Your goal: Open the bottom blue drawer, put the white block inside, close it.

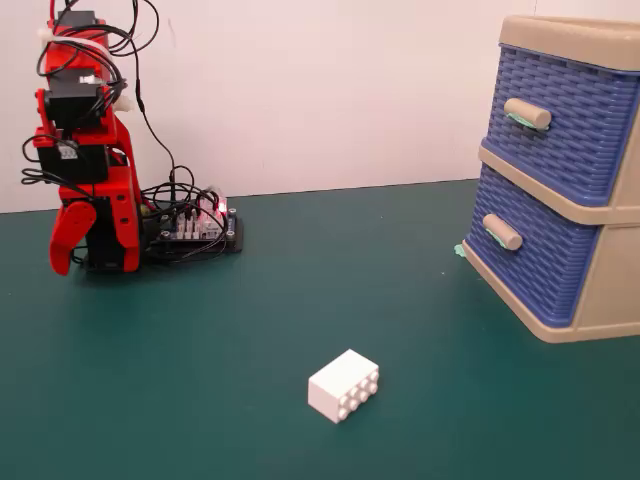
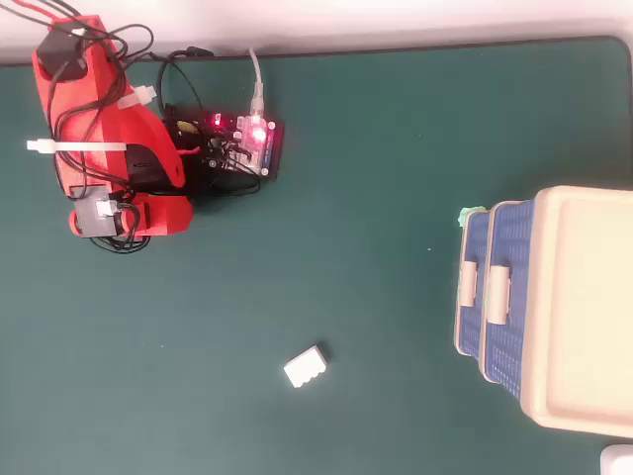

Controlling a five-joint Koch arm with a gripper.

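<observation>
The white block [image 1: 344, 386] [image 2: 306, 366] lies on its side on the green mat, studs facing the front right in the fixed view. At the right stands the beige cabinet [image 1: 610, 270] [image 2: 584, 307]. Its bottom blue drawer [image 1: 535, 270] [image 2: 473, 317] is shut, with its beige handle [image 1: 502, 232] facing the mat. The upper blue drawer [image 1: 570, 130] is also shut. The red arm [image 2: 99, 129] is folded up at the far left, well away from the block and the cabinet. My gripper [image 1: 62, 262] hangs down beside the base; both jaw tips show.
A controller board [image 1: 190, 228] [image 2: 237, 143] with lit LEDs and black cables sits right of the arm's base. A small teal scrap [image 1: 460, 250] lies at the cabinet's far left corner. A white wall closes off the back of the mat.
</observation>
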